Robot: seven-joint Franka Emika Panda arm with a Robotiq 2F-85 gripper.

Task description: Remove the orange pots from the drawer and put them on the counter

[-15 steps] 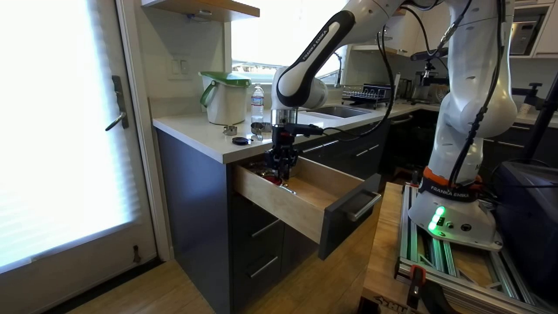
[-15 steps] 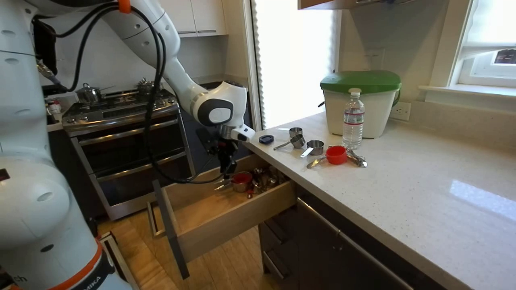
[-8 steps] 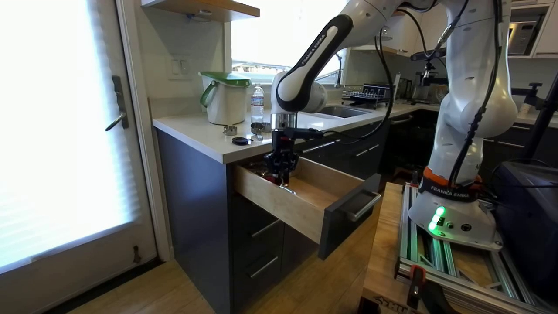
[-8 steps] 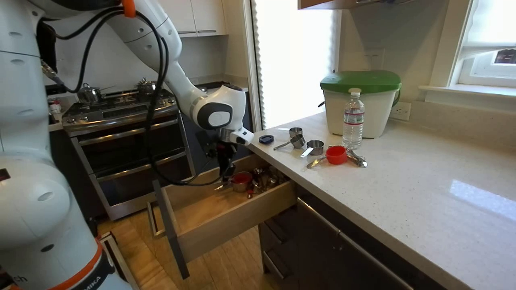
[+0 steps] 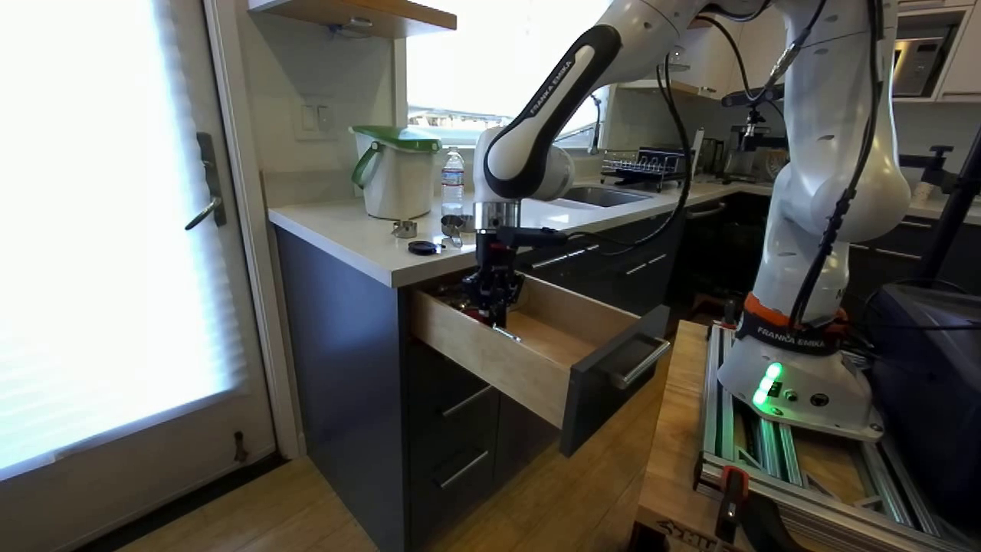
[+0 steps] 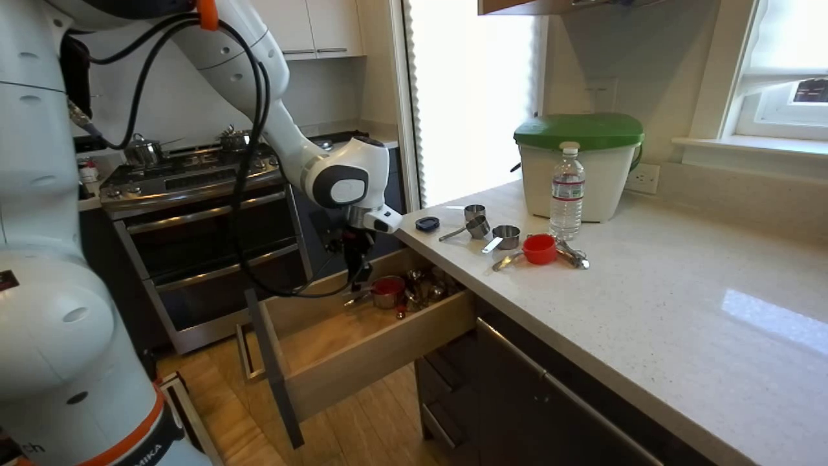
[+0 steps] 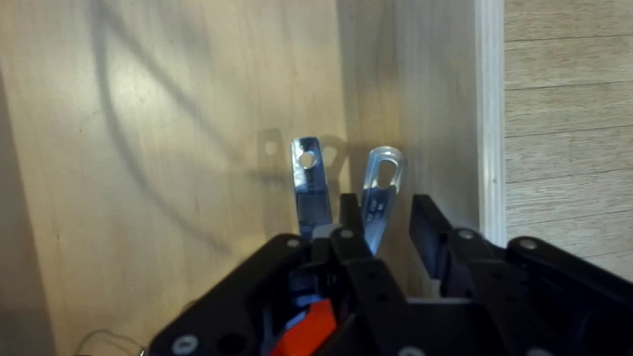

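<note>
Steel handle shows in the gap of the gripper, whose fingers have drawn closer together; if they touch it, I cannot tell. A second handle lies just outside, near one finger. Which one belongs to the red cup in the drawer is hidden, so I would make this sure first. Then better to close softly on one handle only and lift level toward the other red cup on the counter.

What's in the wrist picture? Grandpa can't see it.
Gripper jaws reach into a wooden drawer, with a shiny slotted handle showing between them. Beside it is a metal handle with a round hole; something orange-red shows lower down.
</note>
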